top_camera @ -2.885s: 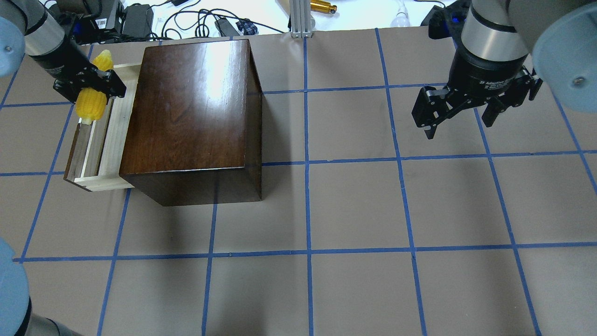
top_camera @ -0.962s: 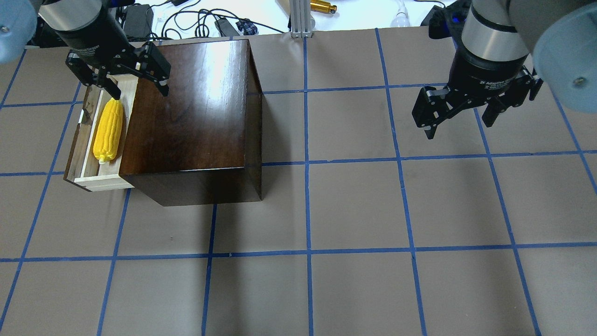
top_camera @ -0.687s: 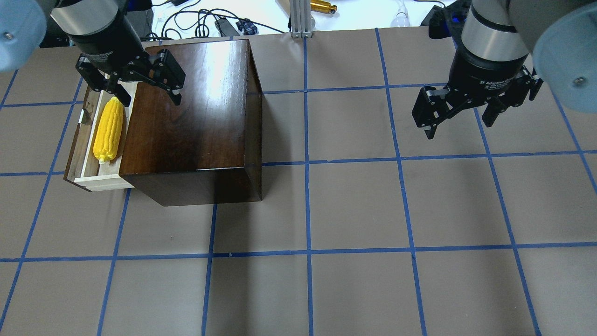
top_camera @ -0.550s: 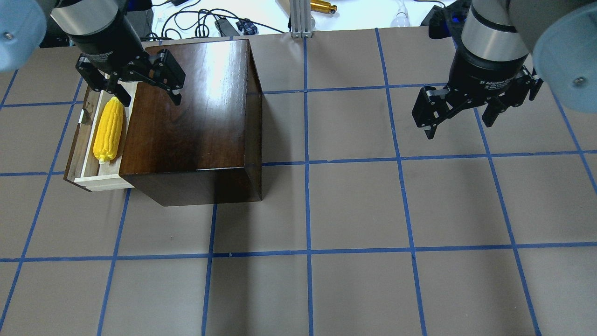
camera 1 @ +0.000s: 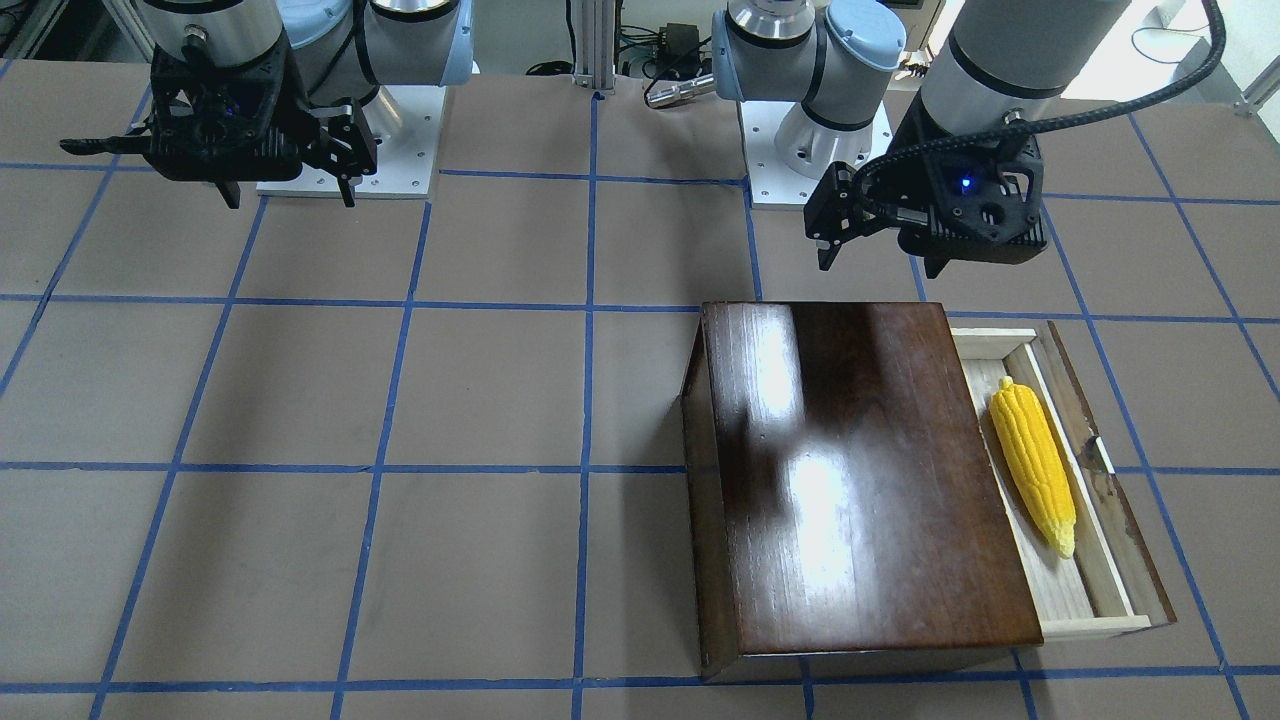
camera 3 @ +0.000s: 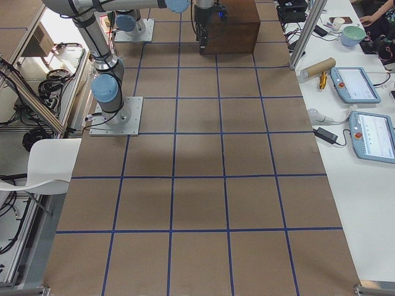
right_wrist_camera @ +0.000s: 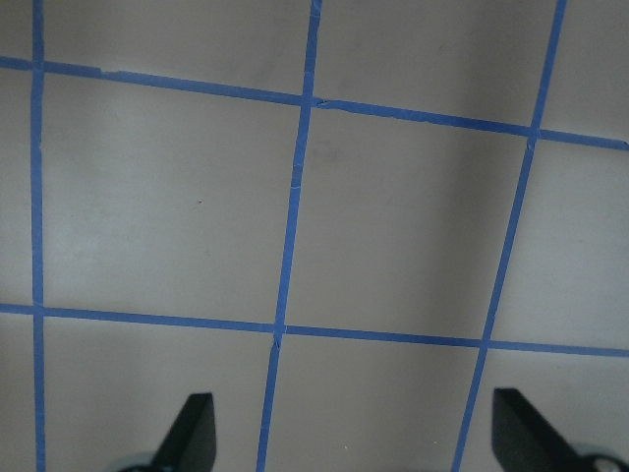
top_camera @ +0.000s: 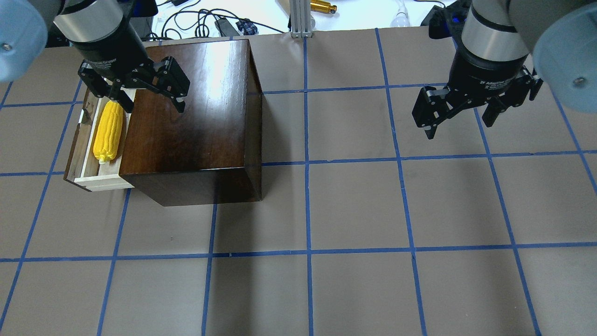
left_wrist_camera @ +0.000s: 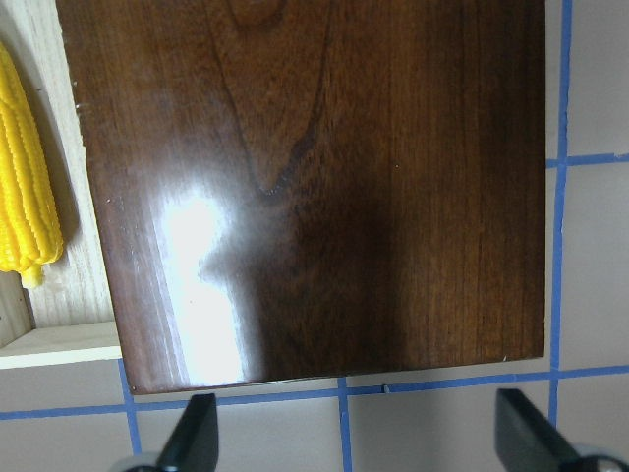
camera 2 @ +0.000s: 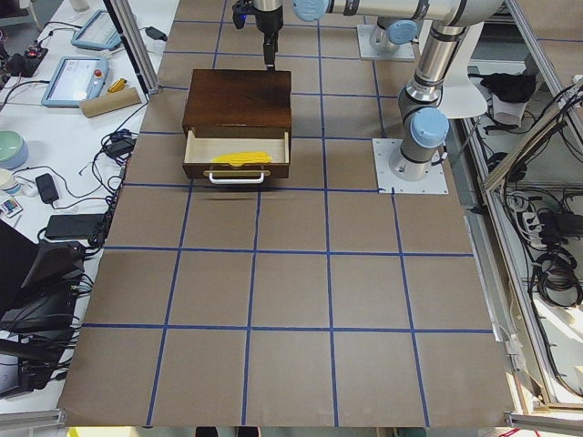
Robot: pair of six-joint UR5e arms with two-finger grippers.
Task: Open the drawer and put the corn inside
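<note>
The corn (top_camera: 108, 131) lies lengthwise in the drawer (top_camera: 103, 181), which is pulled out on the left side of the dark-brown box (top_camera: 191, 112). The corn also shows in the front view (camera 1: 1032, 465), the exterior left view (camera 2: 239, 157) and the left wrist view (left_wrist_camera: 25, 187). My left gripper (top_camera: 154, 108) is open and empty. It hovers above the box's top, just right of the drawer. My right gripper (top_camera: 459, 128) is open and empty, raised over bare table far to the right.
Cables and power adapters (top_camera: 140, 18) lie past the table's far edge, next to an aluminium post (top_camera: 301, 18). A side table holds tablets (camera 3: 355, 83) and a cardboard tube (camera 3: 318, 66). Blue tape lines grid the brown table (top_camera: 354, 205).
My left gripper let go of the corn, which now lies in the drawer. The gripper opened and moved right over the box top. The right arm has not moved.
</note>
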